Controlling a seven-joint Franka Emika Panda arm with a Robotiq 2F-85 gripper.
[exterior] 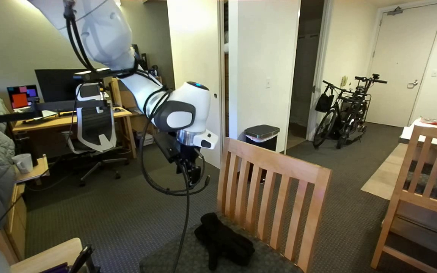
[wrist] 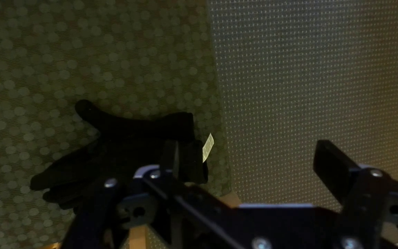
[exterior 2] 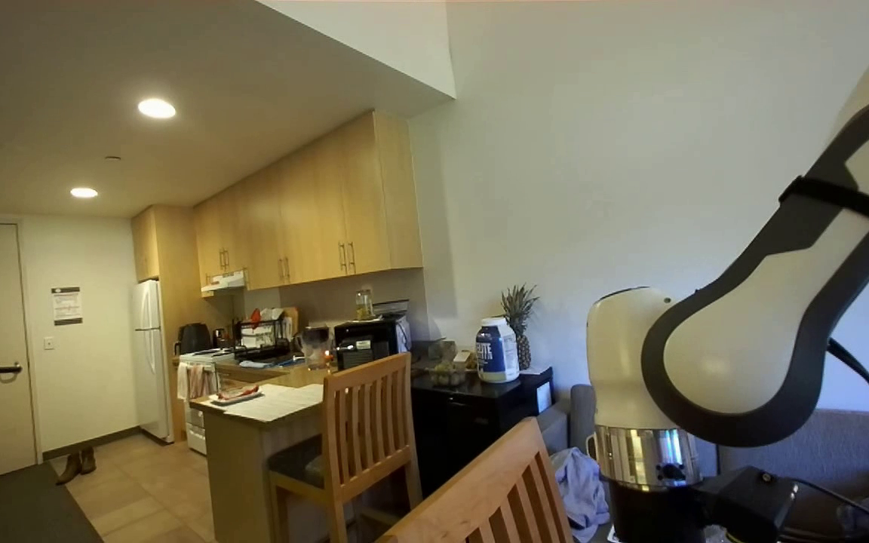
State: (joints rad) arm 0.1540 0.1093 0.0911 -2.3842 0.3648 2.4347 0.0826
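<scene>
A black glove, or a pair lying together, rests on the dark patterned seat of a wooden chair. In the wrist view the glove shows its fingers toward the left and a small white tag at its cuff. My gripper stands wide open with nothing between its fingers. One fingertip overlaps the glove's cuff in that view, while the opposite one is over the carpet. In an exterior view the gripper hangs well above the seat, apart from the glove. Its fingertips fall outside the frame in the view toward the kitchen.
The slatted chair back rises beside the gripper. A cable hangs from the wrist down past the seat. Farther off are a black bin, another wooden chair by the counter, an office chair and a mug.
</scene>
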